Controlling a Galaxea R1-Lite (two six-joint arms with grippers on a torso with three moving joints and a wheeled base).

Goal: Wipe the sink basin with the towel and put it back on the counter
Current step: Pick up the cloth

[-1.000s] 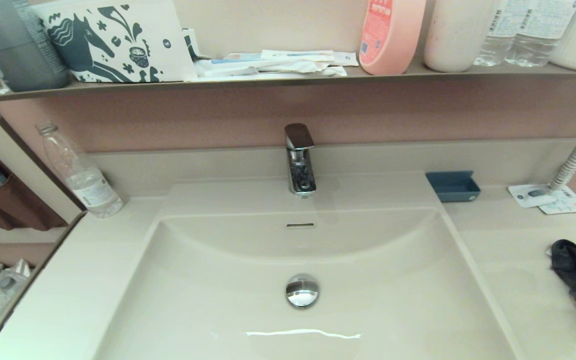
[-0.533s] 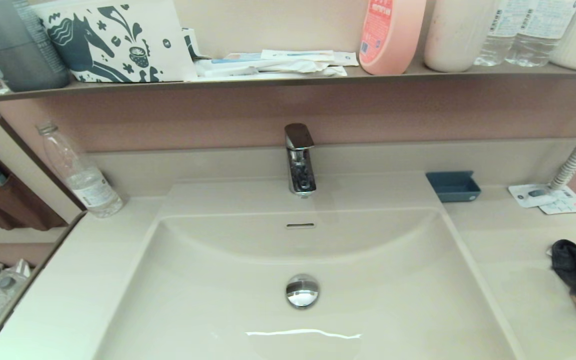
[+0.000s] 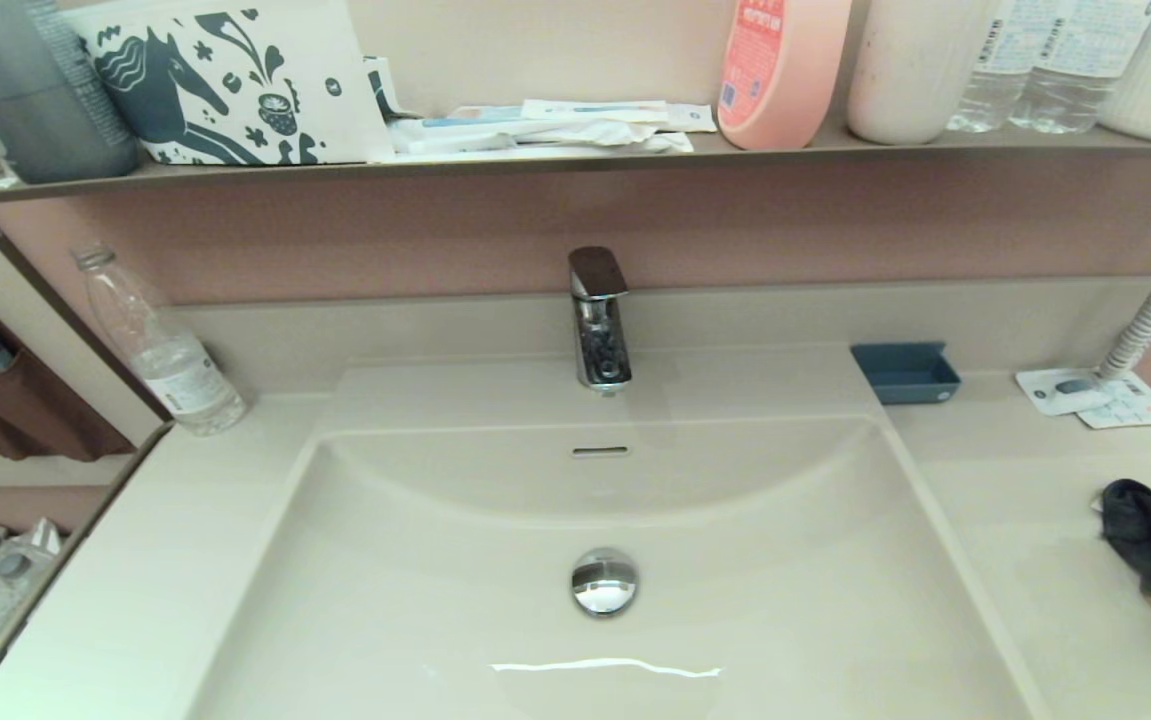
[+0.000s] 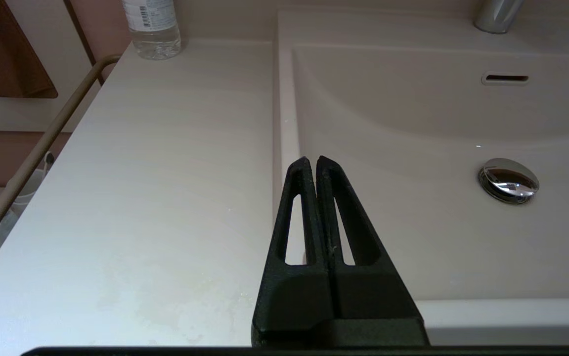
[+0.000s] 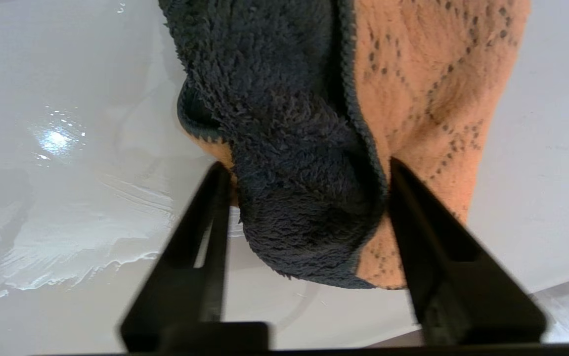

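Towel (image 5: 309,148), bunched on counter (image 3: 1015,500) between right gripper's (image 5: 304,198) spread fingers; shallow closure may lose it; left gripper (image 4: 312,163) pressed together, idle.

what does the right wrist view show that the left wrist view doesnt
Only the right wrist view shows the towel, dark grey fleece on one face and orange on the other, sitting between the spread fingers of the right tool, with a wet sheen on the surface beside it.

Only the left wrist view shows the sink basin with its chrome drain plug and overflow slot, a water bottle at the back, and the left tool with fingers pressed together, holding nothing.

Both show the pale counter.
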